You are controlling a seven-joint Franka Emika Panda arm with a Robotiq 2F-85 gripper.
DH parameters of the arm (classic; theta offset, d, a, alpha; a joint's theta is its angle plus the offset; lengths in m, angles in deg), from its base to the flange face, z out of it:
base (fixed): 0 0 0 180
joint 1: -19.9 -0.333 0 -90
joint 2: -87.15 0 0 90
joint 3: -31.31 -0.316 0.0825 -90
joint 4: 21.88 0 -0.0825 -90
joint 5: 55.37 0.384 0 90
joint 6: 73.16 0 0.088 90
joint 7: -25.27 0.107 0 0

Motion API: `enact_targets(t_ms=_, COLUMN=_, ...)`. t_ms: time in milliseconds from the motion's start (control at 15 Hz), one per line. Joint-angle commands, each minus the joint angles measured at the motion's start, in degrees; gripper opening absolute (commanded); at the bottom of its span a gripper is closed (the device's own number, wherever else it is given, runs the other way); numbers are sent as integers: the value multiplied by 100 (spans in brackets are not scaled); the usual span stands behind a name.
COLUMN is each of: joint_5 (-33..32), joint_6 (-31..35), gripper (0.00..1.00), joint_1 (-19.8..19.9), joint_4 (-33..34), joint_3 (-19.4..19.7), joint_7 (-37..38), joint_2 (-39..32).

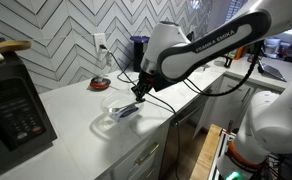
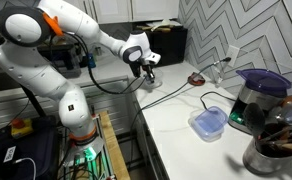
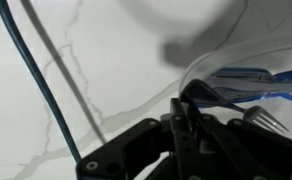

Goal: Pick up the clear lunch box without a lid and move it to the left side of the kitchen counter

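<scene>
The clear lunch box without a lid (image 1: 119, 111) is a shallow see-through tub with bluish bits inside, at the white kitchen counter (image 1: 71, 110). My gripper (image 1: 138, 94) is at its right rim. In the wrist view the fingers (image 3: 186, 108) are closed together on the handle of a fork, over the rim of the tub (image 3: 248, 78). I cannot tell whether the tub rests on the counter or hangs just above it. In an exterior view the gripper (image 2: 146, 68) is at the far end of the counter (image 2: 176, 108), and the tub is hard to make out there.
A black microwave (image 1: 14, 105) stands by the tub. A small red object (image 1: 101, 84) and a wall outlet with a cable lie behind. A blue-tinted clear container (image 2: 208, 122), a blender (image 2: 258, 98) and a pot of utensils (image 2: 276, 145) stand at the other end. A blue cable (image 3: 36, 85) crosses the wrist view.
</scene>
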Motion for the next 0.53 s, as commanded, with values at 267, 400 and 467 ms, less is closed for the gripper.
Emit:
enact_targets(t_ms=267, joint_5=-240, joint_6=321, gripper=40, joint_1=157, joint_4=-245, joint_3=-948, joint_7=2425, joint_2=-136)
enact_targets(t_ms=400, joint_5=-396, joint_6=438, gripper=55, joint_1=235, joint_4=-241, joint_3=-1129, joint_7=3120, joint_2=-171)
enact_targets(t_ms=467, joint_5=-526, joint_6=467, gripper=62, joint_1=286, joint_4=-249, joint_3=-1205, joint_7=3452, joint_2=-137)
